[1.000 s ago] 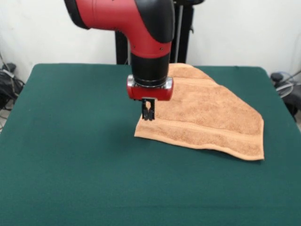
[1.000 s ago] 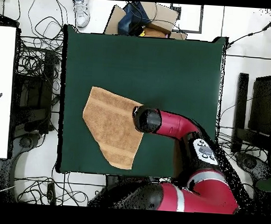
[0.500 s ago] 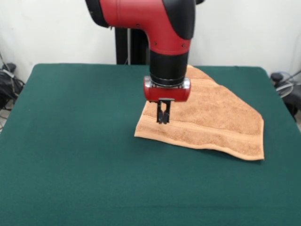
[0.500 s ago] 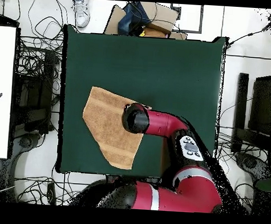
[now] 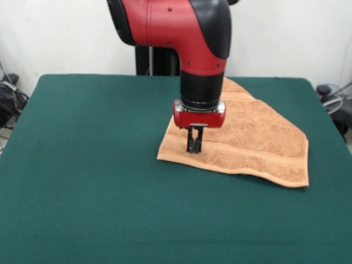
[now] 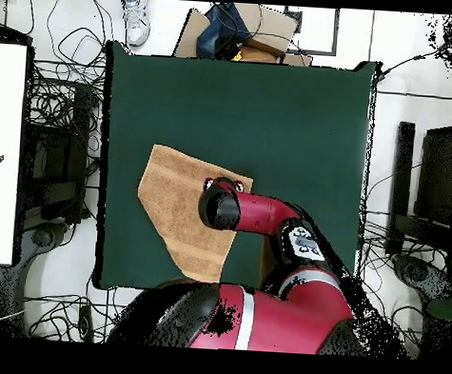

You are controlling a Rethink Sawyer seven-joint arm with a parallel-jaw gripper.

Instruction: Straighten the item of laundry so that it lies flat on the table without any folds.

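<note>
Front, towel: the orange-tan towel point(image 5: 242, 140) lies on the green table point(image 5: 88, 165), folded over into an uneven shape with a woven band along its near edge.
Front, gripper: my gripper point(image 5: 194, 144) points down, its tips pressed together, at the towel's near left corner.
Overhead, towel: my arm point(image 6: 257, 214) covers the towel's point(image 6: 176, 211) right part and hides the gripper.
</note>
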